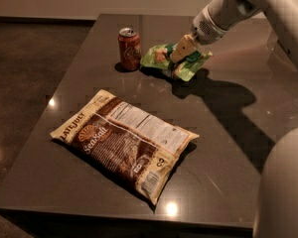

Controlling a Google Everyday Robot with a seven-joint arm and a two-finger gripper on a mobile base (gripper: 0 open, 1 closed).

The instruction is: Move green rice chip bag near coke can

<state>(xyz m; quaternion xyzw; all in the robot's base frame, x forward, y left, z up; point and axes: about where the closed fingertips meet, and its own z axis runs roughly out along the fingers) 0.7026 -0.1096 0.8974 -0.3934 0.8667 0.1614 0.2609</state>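
While the gripper opens to release the green bag at its crumpled middle, the bag sits just right of the can, close but not touching. The arm comes down onto it from the can's far right. On the table, nearer than the can, lies the Late July bag.

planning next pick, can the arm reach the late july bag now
Likely yes: the Late July bag lies uncovered, nothing between it and the pincer, which sits at the green rice chip bag.
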